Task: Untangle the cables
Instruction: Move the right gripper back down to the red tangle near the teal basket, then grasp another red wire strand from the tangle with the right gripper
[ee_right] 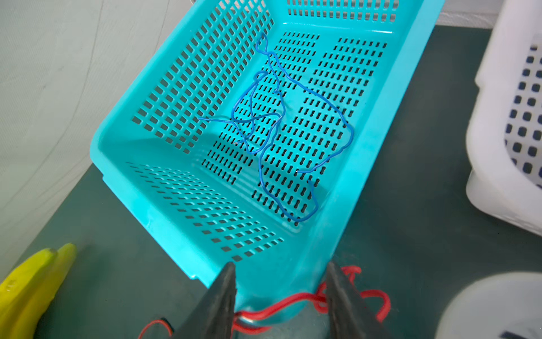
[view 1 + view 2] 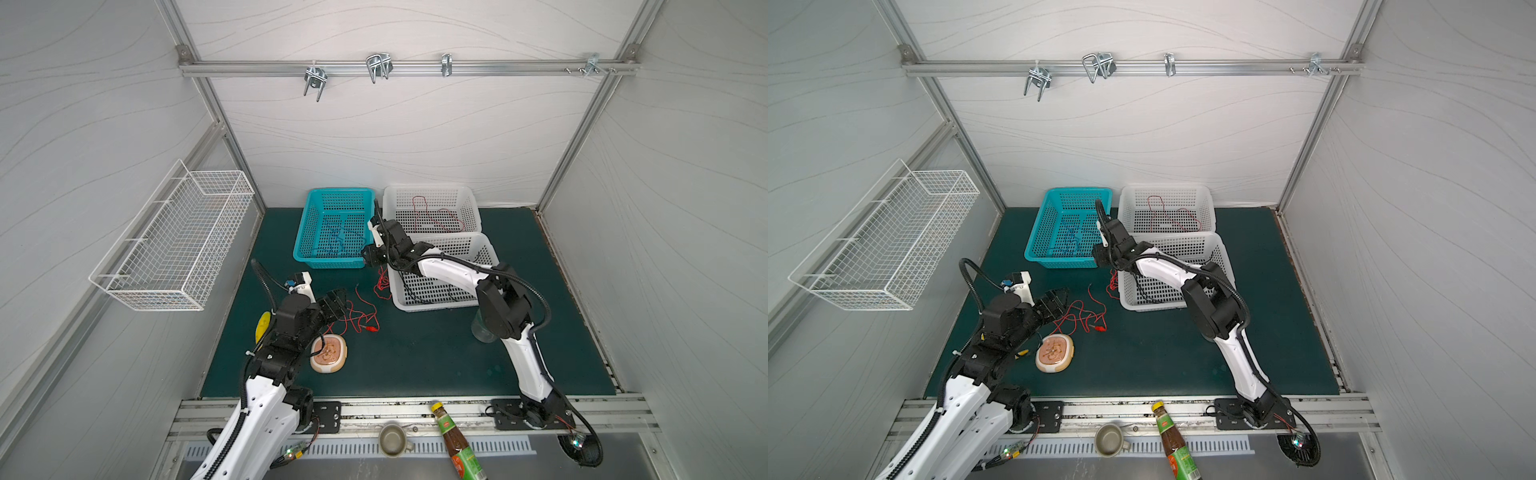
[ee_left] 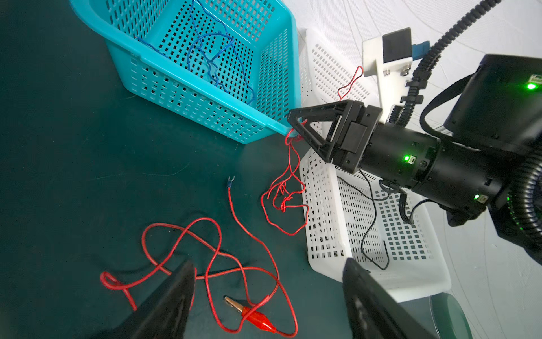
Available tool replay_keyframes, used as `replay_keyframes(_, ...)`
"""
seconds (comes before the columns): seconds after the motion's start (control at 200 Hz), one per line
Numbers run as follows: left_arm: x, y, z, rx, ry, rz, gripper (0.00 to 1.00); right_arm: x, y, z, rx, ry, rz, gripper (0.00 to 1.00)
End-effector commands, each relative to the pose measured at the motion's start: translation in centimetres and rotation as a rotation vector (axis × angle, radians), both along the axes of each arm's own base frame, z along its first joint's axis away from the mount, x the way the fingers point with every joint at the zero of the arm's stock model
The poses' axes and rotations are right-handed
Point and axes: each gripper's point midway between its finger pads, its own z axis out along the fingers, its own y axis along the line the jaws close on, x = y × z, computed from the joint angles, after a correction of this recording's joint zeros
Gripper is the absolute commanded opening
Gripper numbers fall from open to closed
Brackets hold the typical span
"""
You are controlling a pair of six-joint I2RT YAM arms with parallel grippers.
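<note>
White panels box in a dark green table (image 2: 436, 357) with three baskets at the back. The teal basket (image 2: 341, 191) has the blue cable (image 1: 260, 167) lying in a loose squiggle on its floor. The far white basket (image 2: 428, 189) holds a red cable (image 2: 414, 214), and the near white basket (image 2: 436, 306) holds a black cable (image 3: 375, 210).

Out on the bare table there's a thick red lead (image 3: 202, 219) looped over itself, with a red clip (image 3: 258, 318) next to it. A thin red wire (image 3: 231, 202) with a little fork end runs across it (can't tell if they're knotted or only crossing). Just over that mess hangs the left claw (image 3: 269, 264), jaws spread wide, gripping nothing.

Over by the near corner of the teal basket, between it and the near white basket, is the right claw (image 1: 281, 265). Its jaws are partway apart, not clamped down, and a red tangle (image 3: 281, 199) runs across the gap. In the left wrist view the tangle hooks on that claw and dangles in a knotty bunch to the table, right beside the near white basket.
</note>
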Motion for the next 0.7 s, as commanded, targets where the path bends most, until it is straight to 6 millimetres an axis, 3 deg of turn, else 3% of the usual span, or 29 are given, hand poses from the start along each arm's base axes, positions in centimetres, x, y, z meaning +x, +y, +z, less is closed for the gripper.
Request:
replay_keyframes(0.0, 0.4, 0.3, 0.7, 0.007, -0.029, 0.015, 0.8, -0.6, 0.4, 0.2, 0.025, 0.003, 0.017, 0.38)
replay_keyframes(0.09, 0.4, 0.3, 0.6, 0.007, -0.025, 0.017, 0.8, -0.9, 0.3, 0.4, 0.028, 0.004, 0.023, 0.3)
replay_keyframes(0.31, 0.3, 0.3, 0.4, 0.006, -0.023, 0.016, 0.8, -1.9, -0.1, 1.0, 0.042, 0.013, 0.044, 0.22)
replay_keyframes(0.53, 0.2, 0.4, 0.2, 0.006, -0.022, 0.02, 0.8, -4.1, 0.0, 1.2, 0.04, 0.039, 0.096, 0.24)
replay_keyframes(0.695, 0.1, 0.4, 0.0, 0.0, -0.019, 0.023, 0.8, -6.0, -0.3, 0.6, -0.07, -0.008, 0.104, 0.3)
